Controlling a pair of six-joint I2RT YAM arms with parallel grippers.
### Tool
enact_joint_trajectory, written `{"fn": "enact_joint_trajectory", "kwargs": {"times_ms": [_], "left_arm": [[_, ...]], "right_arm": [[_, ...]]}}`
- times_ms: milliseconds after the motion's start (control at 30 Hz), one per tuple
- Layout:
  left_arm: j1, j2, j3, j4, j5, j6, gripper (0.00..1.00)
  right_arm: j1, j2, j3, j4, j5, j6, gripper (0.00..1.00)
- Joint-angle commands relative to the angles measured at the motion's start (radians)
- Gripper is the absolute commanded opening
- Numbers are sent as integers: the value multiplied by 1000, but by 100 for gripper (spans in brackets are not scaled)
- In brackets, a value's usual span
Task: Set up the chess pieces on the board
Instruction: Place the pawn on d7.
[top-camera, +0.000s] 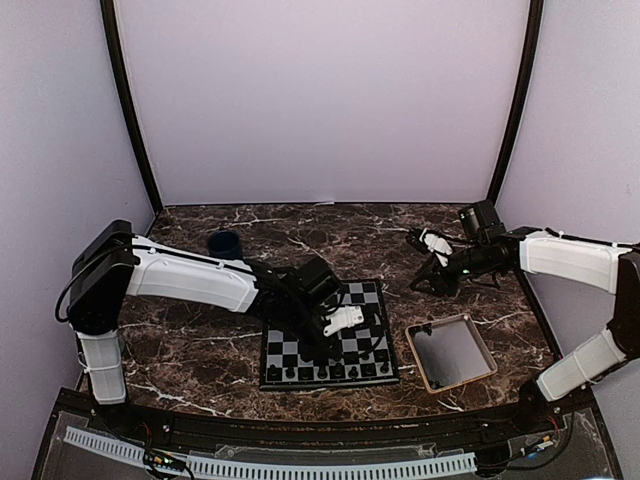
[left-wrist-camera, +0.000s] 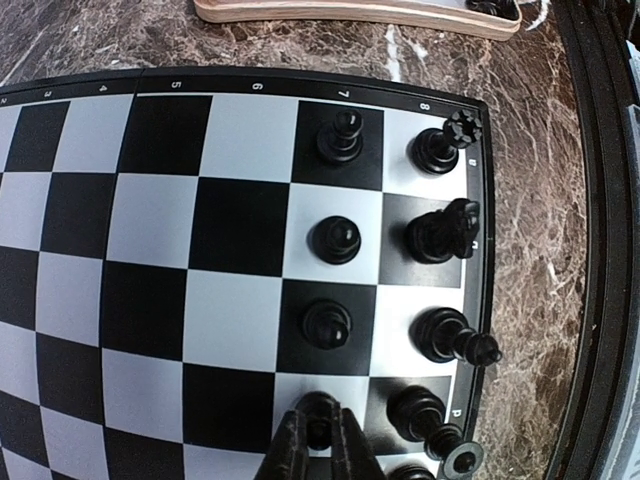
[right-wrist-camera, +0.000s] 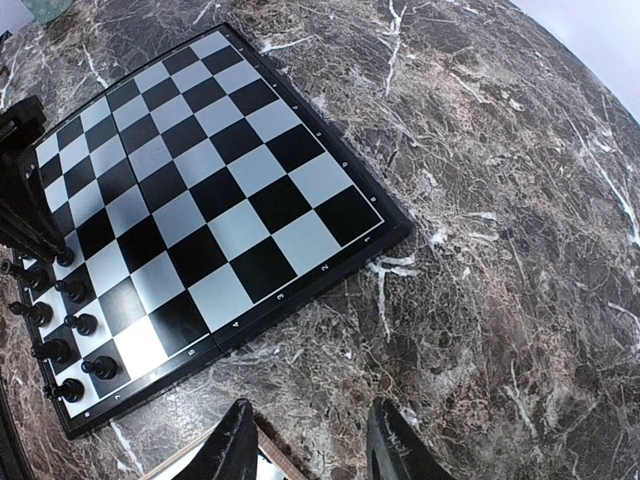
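The left gripper (left-wrist-camera: 319, 447) is almost closed, its 2 fingers (left-wrist-camera: 291, 452) pinching a black pawn (left-wrist-camera: 318, 412) that stands upright on a pale square of the board (left-wrist-camera: 150, 250), 1 line in from the board's lettered edge. Straight ahead of this gripper, 3 more pawns (left-wrist-camera: 335, 240) stand in the same line, each on its own square. Just to the gripper's right, along the edge row, are 4 larger chess pieces (left-wrist-camera: 443, 232): 1 right beside the held pawn and, farthest ahead, a rook (left-wrist-camera: 445, 145) on the corner square. The rest of the board, to the gripper's left, carries no pieces. Beyond the board's far edge, a tan-rimmed tray (left-wrist-camera: 360, 12) lies on the dark marble table (left-wrist-camera: 520, 200).

The right gripper (right-wrist-camera: 315, 450) is partly open with nothing between its fingers, and it hangs above the table. The board lies ahead of it and to its left, apart from it. The tray sits just under and behind its fingertips. A dark blue cup (top-camera: 225, 242) stands far off to its left, past the left arm.
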Motion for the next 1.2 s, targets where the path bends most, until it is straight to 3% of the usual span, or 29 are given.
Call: {"fn": "enact_joint_trajectory", "kwargs": {"times_ms": [0, 333, 567, 667, 1000, 1167], "left_arm": [[-7, -49, -30, -16, 49, 18, 9], [-6, -58, -29, 4, -5, 7, 21], [-7, -122, -65, 40, -58, 0, 32], [-7, -150, -85, 69, -72, 4, 34], [-7, -251, -139, 125, -75, 3, 36], [-6, -286, -179, 168, -138, -13, 36]], "right_arm": [[-3, 10, 27, -4, -5, -6, 39], [-4, 13, 66, -59, -2, 13, 39], [-6, 68, 243, -497, 61, -69, 38], [-3, 63, 239, -611, 117, -102, 37], [-10, 92, 121, -547, 383, -37, 28], [-10, 161, 143, -527, 285, 15, 26]]}}
